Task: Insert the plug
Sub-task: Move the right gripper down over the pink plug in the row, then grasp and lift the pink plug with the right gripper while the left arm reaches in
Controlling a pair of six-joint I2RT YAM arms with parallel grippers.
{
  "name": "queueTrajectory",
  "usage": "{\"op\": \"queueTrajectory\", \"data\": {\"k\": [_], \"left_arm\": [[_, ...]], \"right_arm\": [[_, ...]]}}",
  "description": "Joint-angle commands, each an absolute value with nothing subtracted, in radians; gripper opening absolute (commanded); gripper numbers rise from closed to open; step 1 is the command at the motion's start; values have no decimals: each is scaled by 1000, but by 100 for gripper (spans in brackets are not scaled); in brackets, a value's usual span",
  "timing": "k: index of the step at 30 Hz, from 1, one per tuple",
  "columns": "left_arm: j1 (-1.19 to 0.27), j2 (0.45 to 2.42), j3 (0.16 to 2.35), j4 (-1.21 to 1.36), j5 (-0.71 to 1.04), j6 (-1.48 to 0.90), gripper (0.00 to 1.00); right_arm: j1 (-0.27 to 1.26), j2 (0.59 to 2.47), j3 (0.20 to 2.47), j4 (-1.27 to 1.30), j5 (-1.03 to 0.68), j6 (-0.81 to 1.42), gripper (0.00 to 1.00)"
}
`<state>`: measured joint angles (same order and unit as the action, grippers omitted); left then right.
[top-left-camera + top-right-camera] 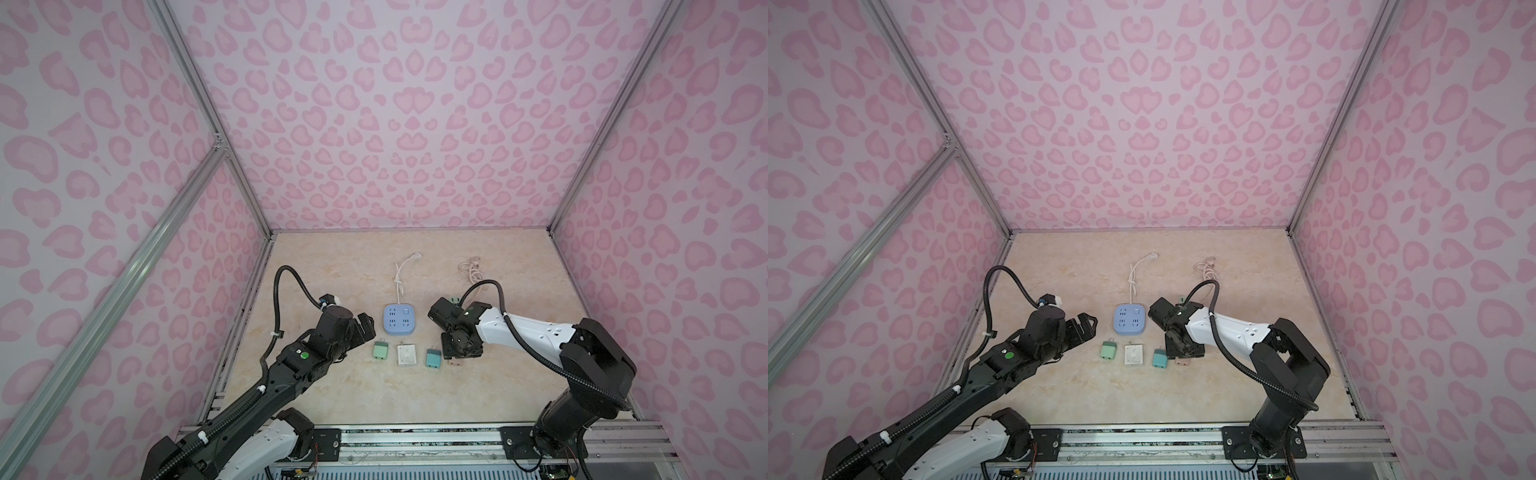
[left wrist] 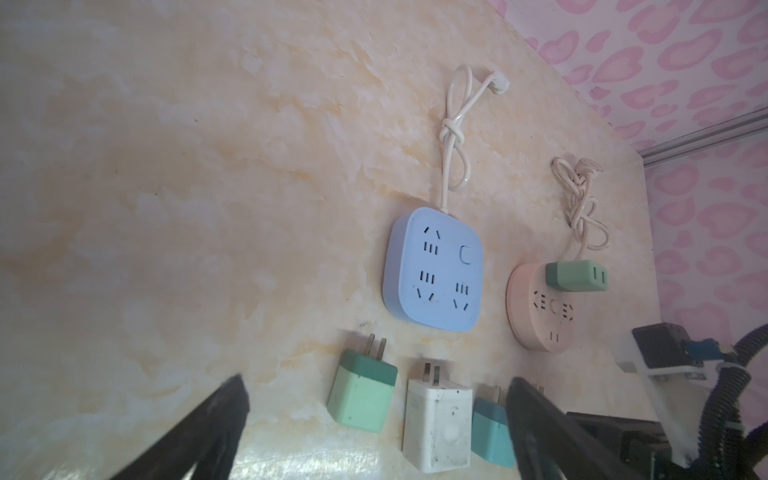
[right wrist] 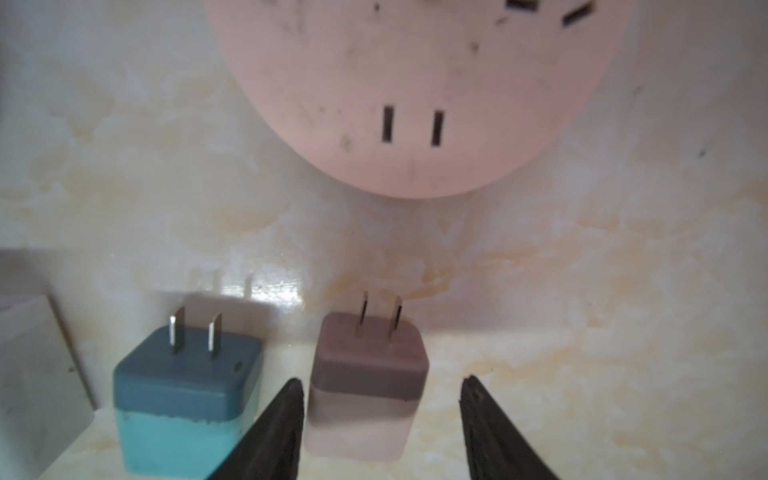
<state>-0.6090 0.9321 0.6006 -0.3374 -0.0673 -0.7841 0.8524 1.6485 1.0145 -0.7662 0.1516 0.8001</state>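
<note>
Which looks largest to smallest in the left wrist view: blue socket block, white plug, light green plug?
blue socket block
white plug
light green plug
Both plugs lie nearer the camera, so true size is unsure.

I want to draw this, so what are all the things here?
square power strip: 1, blue, middle of the table
round power strip: 1, pink, right of the blue one
green plug: 1, stuck in the round power strip
light green plug: 1, left end of the loose row
white plug: 1, next along
teal plug: 1, next along
pink plug: 1, right end of the row
cords: 2, white cord and pink cord, knotted behind the strips
table: 1, cream marble
left gripper: 1, black, open, empty, left of the square power strip
right gripper: 1, black, open, jaws either side of the pink plug
</note>
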Motion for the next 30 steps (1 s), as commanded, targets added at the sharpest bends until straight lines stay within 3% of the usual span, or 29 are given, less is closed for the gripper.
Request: {"op": "queueTrajectory", "data": {"k": [1,10,24,30], "left_arm": [[-609,934,598,-293,-53,-778,99],[-614,933,596,-295,-43,-784,100],[-617,929,592,-295,-48,-789,100],[-618,925,591,-298,-48,-787,100]], "right_arm": [[853,1662,987,-726,106,801,57],[852,1679,963,-696,84,788,49],[852,1660,944,-701,97,778,45],[853,1648,950,-708,105,752,36]]}}
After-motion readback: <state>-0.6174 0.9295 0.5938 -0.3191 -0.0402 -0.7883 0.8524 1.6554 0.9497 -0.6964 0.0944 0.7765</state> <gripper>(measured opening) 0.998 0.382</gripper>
